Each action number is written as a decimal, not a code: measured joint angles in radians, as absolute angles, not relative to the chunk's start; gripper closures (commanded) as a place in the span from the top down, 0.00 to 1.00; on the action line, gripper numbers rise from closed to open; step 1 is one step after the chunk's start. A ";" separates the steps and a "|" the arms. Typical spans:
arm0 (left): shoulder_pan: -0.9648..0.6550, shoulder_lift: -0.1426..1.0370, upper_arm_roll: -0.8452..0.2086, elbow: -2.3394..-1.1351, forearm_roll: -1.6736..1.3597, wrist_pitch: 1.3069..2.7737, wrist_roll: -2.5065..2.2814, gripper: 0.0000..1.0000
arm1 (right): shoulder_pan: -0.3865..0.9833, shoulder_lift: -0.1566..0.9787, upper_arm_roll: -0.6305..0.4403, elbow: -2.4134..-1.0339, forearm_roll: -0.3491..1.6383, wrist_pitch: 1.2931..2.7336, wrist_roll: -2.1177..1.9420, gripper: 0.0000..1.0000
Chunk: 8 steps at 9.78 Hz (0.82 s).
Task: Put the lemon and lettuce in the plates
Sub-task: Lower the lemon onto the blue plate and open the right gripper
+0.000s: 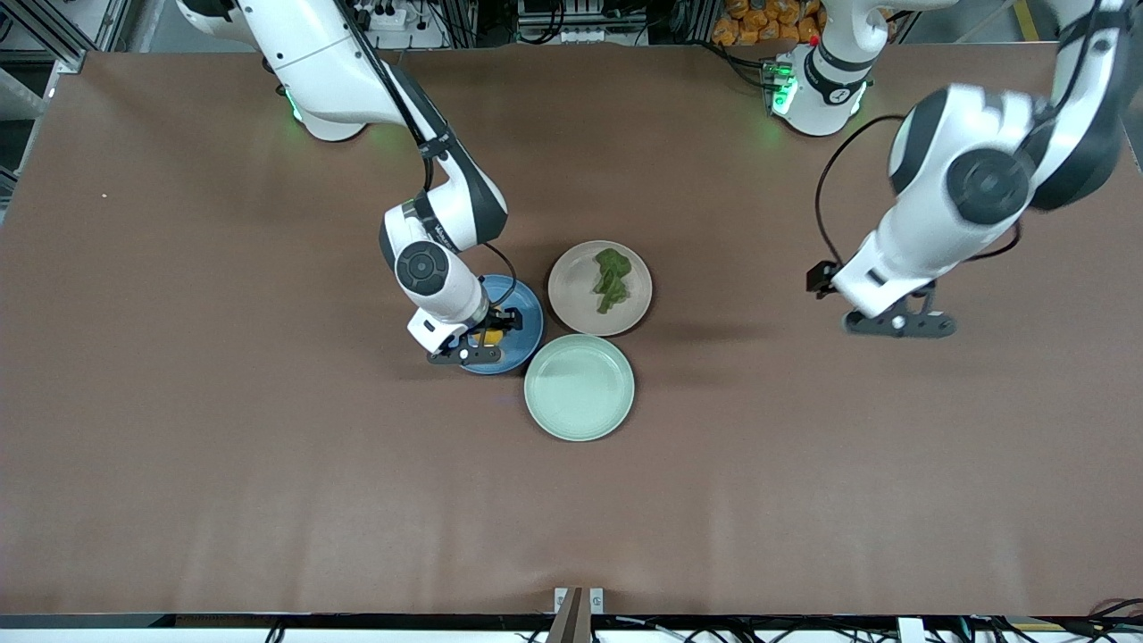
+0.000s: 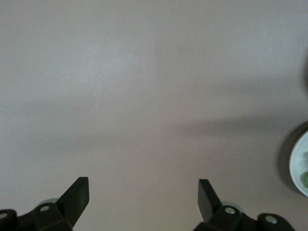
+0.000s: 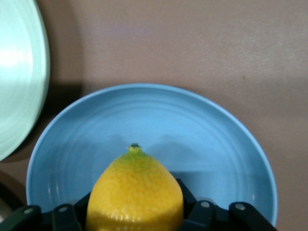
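Note:
My right gripper [image 1: 487,340] is shut on the yellow lemon [image 1: 490,338] and holds it low over the blue plate [image 1: 529,313]. In the right wrist view the lemon [image 3: 136,190] fills the space between the black fingers [image 3: 190,197], with the blue plate [image 3: 202,125] under it. The dark green lettuce [image 1: 613,278] lies in the beige-pink plate [image 1: 571,268], beside the blue plate toward the left arm's end. My left gripper [image 1: 900,323] is open and empty over bare table at the left arm's end; its wrist view shows it [image 2: 143,192] spread above the brown surface.
An empty mint-green plate [image 1: 579,387] sits nearer the front camera, touching the other two plates; its rim shows in the right wrist view [image 3: 19,72]. A pale plate's edge [image 2: 299,163] shows in the left wrist view.

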<state>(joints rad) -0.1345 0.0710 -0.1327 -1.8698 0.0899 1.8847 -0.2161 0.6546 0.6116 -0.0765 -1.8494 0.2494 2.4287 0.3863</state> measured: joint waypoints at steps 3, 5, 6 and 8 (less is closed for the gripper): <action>-0.124 -0.027 -0.102 -1.825 0.047 1.885 -0.216 1.00 | 0.658 0.620 -0.077 -1.848 0.250 2.435 0.411 0.77; -0.115 -0.037 -0.100 -1.776 0.039 1.870 -0.216 1.00 | 0.660 0.621 -0.077 -1.847 0.250 2.435 0.422 0.85; -0.114 -0.037 -0.100 -1.743 0.039 1.841 -0.216 1.00 | 0.660 0.621 -0.077 -1.847 0.250 2.435 0.424 0.89; -0.116 -0.038 -0.101 -1.672 0.039 1.741 -0.216 1.00 | 0.660 0.622 -0.077 -1.846 0.250 2.435 0.431 1.00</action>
